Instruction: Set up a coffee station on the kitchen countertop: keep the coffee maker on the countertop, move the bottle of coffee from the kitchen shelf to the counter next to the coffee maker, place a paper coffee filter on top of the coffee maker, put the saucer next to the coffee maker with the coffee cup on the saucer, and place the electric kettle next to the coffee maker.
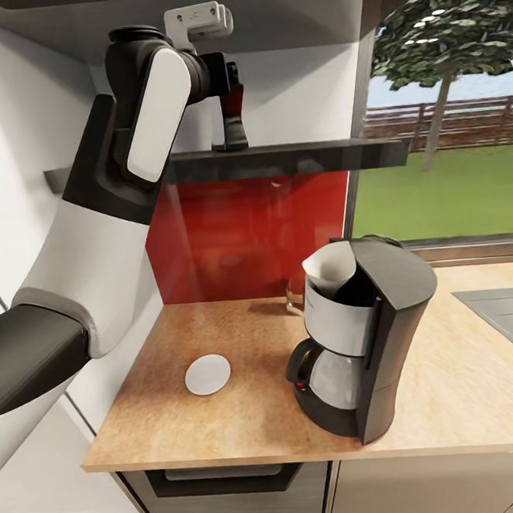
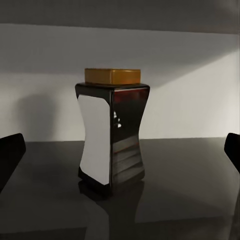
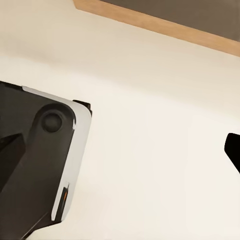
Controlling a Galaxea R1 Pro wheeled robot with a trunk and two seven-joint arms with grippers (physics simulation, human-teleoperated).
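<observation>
Left gripper (image 2: 120,150) is hovering with fingers spread wide, framing the dark glass coffee bottle with amber lid (image 2: 112,135), standing upright mid dark kitchen shelf (image 1: 279,159), lined up for grasping. Right gripper: open and empty.

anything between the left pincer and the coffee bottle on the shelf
Nothing: in the left wrist view only bare dark shelf separates the open left pincer from the coffee bottle.

Coffee maker (image 1: 369,340) on countertop (image 1: 224,415), right of saucer (image 1: 208,374). Paper filter (image 1: 329,269) on top of coffee maker. Glass (image 1: 295,292) behind coffee maker, by wall. Shelf (image 1: 295,160) above countertop; bottle of coffee (image 2: 112,132) upright on shelf, left gripper (image 1: 229,126) before it. Sink (image 1: 507,320) at far right.
</observation>
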